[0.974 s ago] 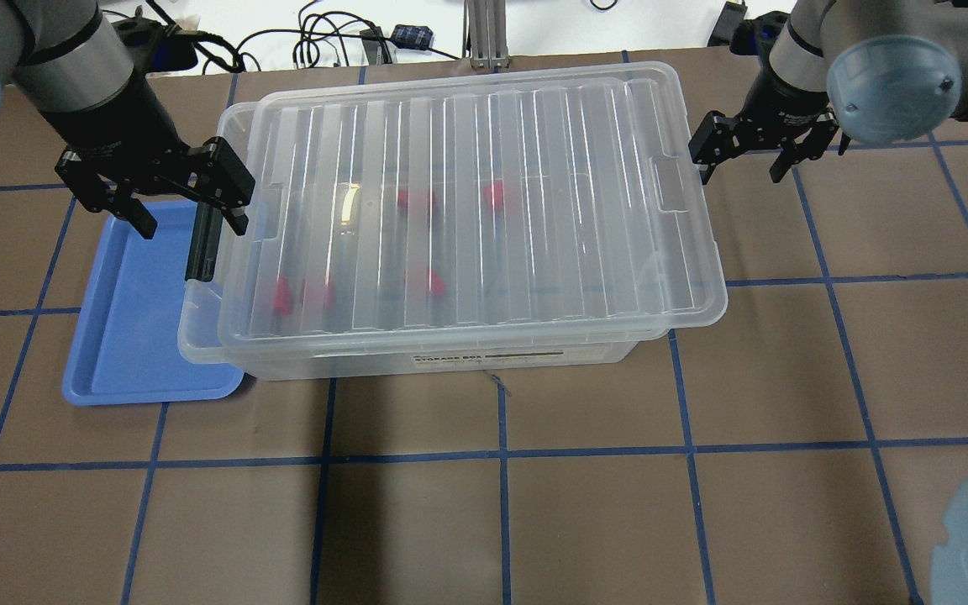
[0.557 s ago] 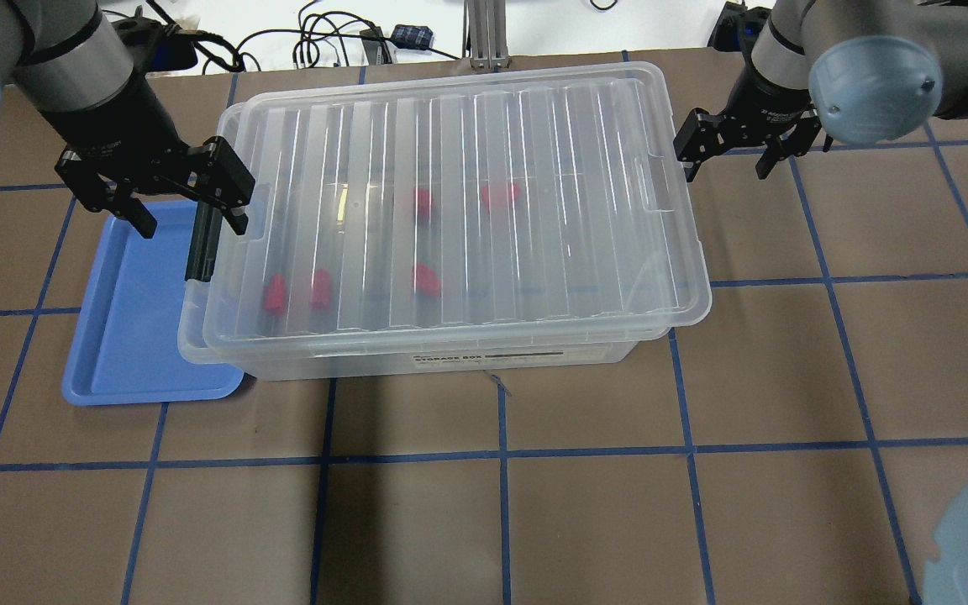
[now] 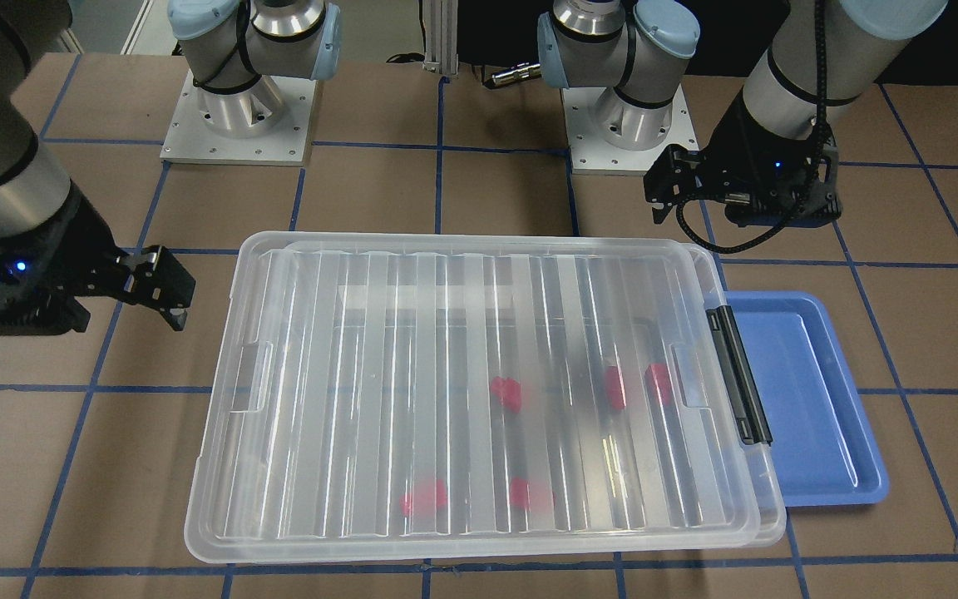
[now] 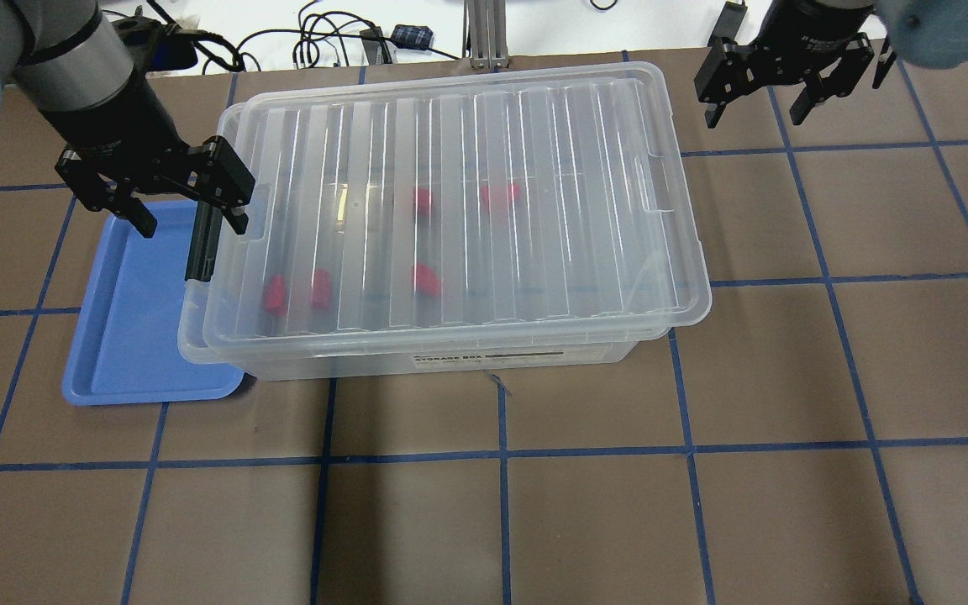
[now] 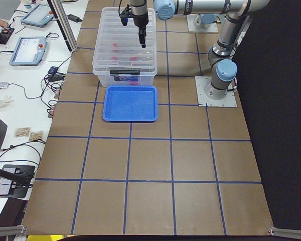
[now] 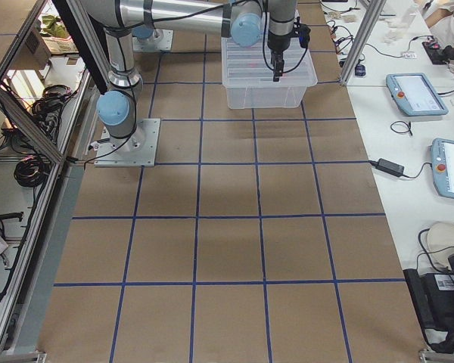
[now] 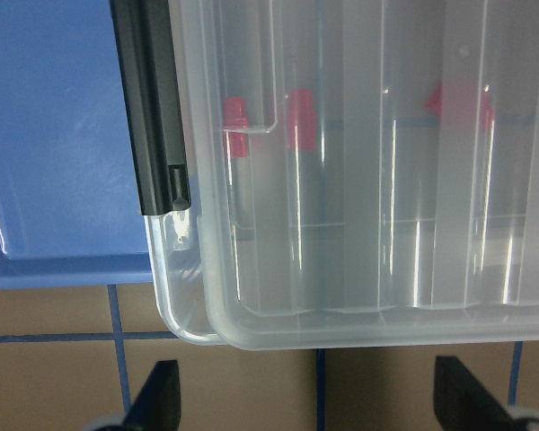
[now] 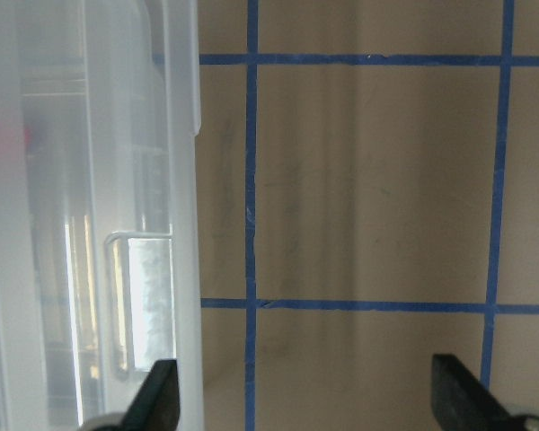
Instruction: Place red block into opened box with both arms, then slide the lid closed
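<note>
1. State: the lid (image 4: pixel 585 210) lies on the box (image 4: pixel 534 360), nearly flush. Five red blocks (image 4: pixel 426 280) sit inside under it, spread over the floor. Neither gripper holds one.
2. Left gripper (image 4: pixel 192 225): released, fingers spread wide, empty. It hangs at the box's short end by the black clip (image 4: pixel 201 244), over the edge of the blue tray (image 4: pixel 139 336).
3. Right gripper (image 4: pixel 754 119): also released and empty. It is off the box's far right corner, apart from lid and box, over bare table (image 4: pixel 786 378).
4. Gap: the left wrist view shows a thin strip of box rim and its near corner sticking out past the lid edge at the clip end. I read the lid as sitting slightly toward the robot's right, so the closing slide is close but not finished.
5. To finish well, push from the right short end toward the clip, low and square to the lid edge. A corner push probably skews it.
6. Contact the lid rim only, not the box wall, or the whole box likely slides onto the tray.
7. The left gripper can act as a stop at the clip end, fingers clear of the clip.
8. Go slow. The thin ribbed plastic likely flexes and rides up over the rim.
9. Can't tell from these views whether the lid is seated down.
</note>
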### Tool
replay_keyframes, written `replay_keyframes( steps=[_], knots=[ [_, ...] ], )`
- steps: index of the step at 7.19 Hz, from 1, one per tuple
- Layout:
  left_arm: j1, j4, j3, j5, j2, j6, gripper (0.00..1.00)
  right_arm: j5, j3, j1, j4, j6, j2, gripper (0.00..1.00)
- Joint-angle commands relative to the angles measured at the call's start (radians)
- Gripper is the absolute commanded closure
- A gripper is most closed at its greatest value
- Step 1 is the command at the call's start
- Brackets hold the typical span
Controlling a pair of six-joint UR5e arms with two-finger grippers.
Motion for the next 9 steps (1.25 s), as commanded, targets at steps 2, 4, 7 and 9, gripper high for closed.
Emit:
replay_keyframes(
  steps=[2,4,7,9],
  knots=[
    [0.0,0.002,-0.002,0.002,0.0,0.002,0.0,-0.095,-0.003,0.176,0.053,0.208,-0.077,0.0],
    [0.0,0.012,-0.002,0.0,0.0,0.0,0.0,-0.087,0.0,0.186,0.055,0.209,-0.077,0.0],
    [0.0,0.011,-0.002,0.0,0.006,0.0,0.0,-0.074,0.0,0.186,0.047,0.193,-0.069,0.0],
    [0.0,0.012,-0.003,0.0,0.003,0.0,0.0,-0.076,0.0,0.186,0.046,0.186,-0.068,0.0]
  ],
)
